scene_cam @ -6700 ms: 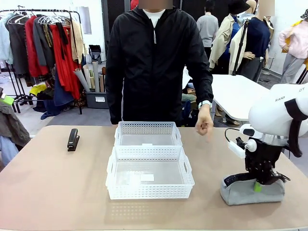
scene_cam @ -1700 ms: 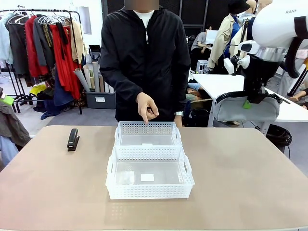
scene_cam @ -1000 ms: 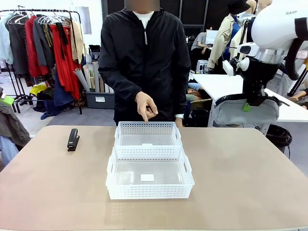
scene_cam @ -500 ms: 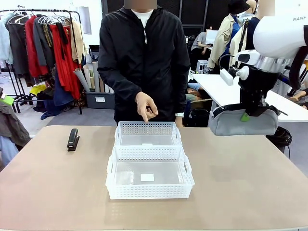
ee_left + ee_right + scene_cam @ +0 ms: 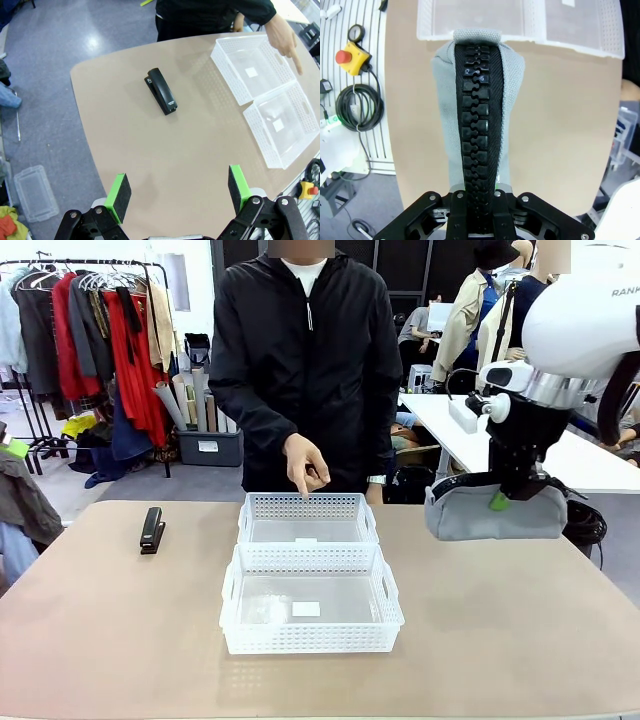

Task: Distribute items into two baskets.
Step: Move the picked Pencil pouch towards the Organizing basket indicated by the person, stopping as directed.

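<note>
Front: the right claw (image 5: 497,502) grips the grey fabric pouch (image 5: 495,520), held level in the air to the right of the white lattice baskets (image 5: 310,558). Left wrist: the left claw (image 5: 178,187) gapes wide above the worktop (image 5: 150,150), near the black stapler (image 5: 161,91). Right wrist: the pouch's black zipper runs straight up from the claw.
</note>
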`<state>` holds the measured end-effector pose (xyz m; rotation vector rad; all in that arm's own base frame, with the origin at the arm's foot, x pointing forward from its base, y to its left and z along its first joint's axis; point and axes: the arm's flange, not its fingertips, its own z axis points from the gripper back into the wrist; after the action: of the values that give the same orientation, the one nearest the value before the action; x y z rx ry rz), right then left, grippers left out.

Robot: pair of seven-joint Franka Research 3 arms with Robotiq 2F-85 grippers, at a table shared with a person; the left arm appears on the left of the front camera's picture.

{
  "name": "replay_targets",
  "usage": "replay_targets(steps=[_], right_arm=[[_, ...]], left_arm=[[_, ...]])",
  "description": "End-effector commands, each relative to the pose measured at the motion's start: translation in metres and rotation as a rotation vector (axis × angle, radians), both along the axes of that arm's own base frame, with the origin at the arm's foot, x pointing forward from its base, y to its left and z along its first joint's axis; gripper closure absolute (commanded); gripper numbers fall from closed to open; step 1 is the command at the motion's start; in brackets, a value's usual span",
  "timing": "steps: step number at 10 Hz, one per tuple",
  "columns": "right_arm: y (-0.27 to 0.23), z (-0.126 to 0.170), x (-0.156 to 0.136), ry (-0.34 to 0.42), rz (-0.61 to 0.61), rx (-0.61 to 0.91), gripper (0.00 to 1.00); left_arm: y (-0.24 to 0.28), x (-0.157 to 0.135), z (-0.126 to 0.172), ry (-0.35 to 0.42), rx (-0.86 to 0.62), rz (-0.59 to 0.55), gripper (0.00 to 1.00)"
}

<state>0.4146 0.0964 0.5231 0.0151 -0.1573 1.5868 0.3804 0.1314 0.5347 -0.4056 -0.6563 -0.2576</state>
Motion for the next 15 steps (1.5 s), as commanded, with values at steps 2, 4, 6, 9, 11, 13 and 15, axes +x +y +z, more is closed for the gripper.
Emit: replay_targets(steps=[2, 4, 6, 9, 11, 13, 15], right_arm=[[0.021, -0.006, -0.004, -0.023, 0.004, 0.047, 1.00], [0.032, -0.012, -0.005, 0.000, 0.007, 0.050, 1.00], [0.044, -0.016, -0.014, 0.021, 0.008, 0.049, 1.00], [0.062, -0.023, -0.021, 0.018, 0.001, 0.047, 1.00], [0.071, -0.028, -0.020, 0.002, -0.015, 0.053, 1.00], [0.083, -0.034, -0.018, 0.004, -0.016, 0.041, 1.00], [0.099, -0.040, -0.014, 0.006, -0.009, 0.018, 1.00]], left_arm=[[0.000, -0.001, -0.001, -0.004, -0.012, -0.002, 0.00], [0.000, -0.001, -0.001, -0.004, -0.012, -0.002, 0.00], [0.000, -0.001, -0.001, -0.004, -0.012, -0.002, 0.00], [0.000, -0.001, -0.001, -0.004, -0.012, -0.002, 0.00], [0.000, -0.001, -0.001, -0.004, -0.012, -0.002, 0.00], [0.000, -0.001, -0.001, -0.004, -0.012, -0.002, 0.00], [0.000, -0.001, -0.001, -0.004, -0.012, -0.002, 0.00]])
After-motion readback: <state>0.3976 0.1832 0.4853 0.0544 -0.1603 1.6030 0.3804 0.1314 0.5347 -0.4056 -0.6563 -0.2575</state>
